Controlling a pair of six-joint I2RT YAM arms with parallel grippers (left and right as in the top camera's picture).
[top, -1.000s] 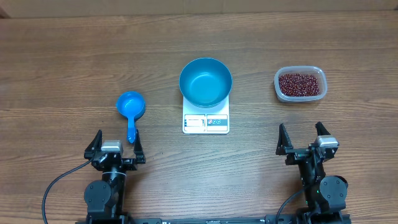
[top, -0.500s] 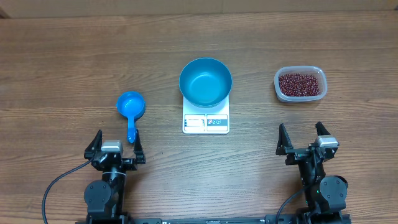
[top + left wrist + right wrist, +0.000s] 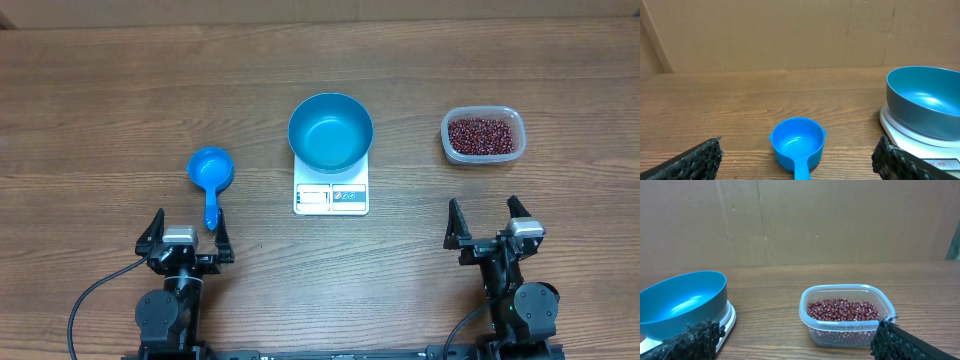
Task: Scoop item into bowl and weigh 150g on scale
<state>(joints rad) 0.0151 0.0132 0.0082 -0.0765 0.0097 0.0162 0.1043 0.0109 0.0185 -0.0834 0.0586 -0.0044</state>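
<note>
while the left fingers (image 3: 153,228) and right fingers (image 3: 450,222) are standing spread and empty, grasp the scoop (image 3: 210,170) handle level with the left; the beans (image 3: 484,135) are lying in the tub (image 3: 446,128), right of the bowl (image 3: 331,130) on the scale (image 3: 331,198).

Wooden table (image 3: 120,90): scoop (image 3: 210,170), scale (image 3: 331,196), tub (image 3: 445,133)
</note>
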